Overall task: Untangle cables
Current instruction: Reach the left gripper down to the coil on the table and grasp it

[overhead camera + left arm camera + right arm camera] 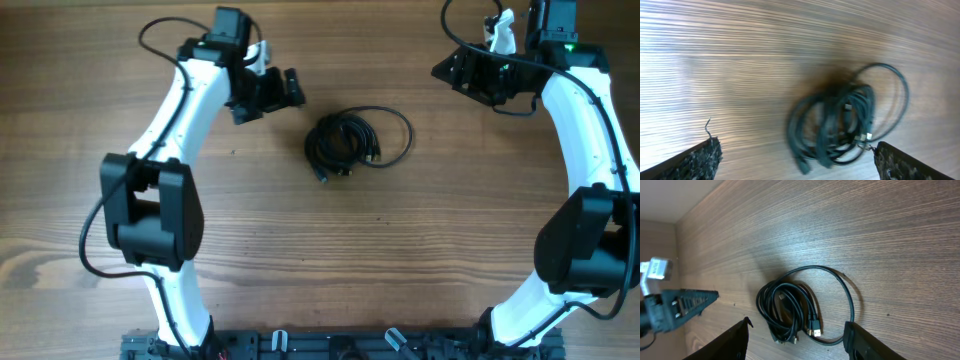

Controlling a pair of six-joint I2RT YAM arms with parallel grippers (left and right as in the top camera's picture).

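The cables lie in one small black bundle on the wooden table, with one wider loop reaching out to the right. My left gripper hovers up and to the left of the bundle, open and holding nothing. In the left wrist view the cables look blurred and lie on the table ahead of the wide-apart fingers. My right gripper hangs at the far right, well away from the bundle, open and empty. The right wrist view shows the cables with small plug ends, beyond its own fingers.
Thick black wires run along both white arms. The arm bases stand at the near table edge. In the right wrist view the left gripper shows at the left, beside the bundle. Bare wood surrounds the cables.
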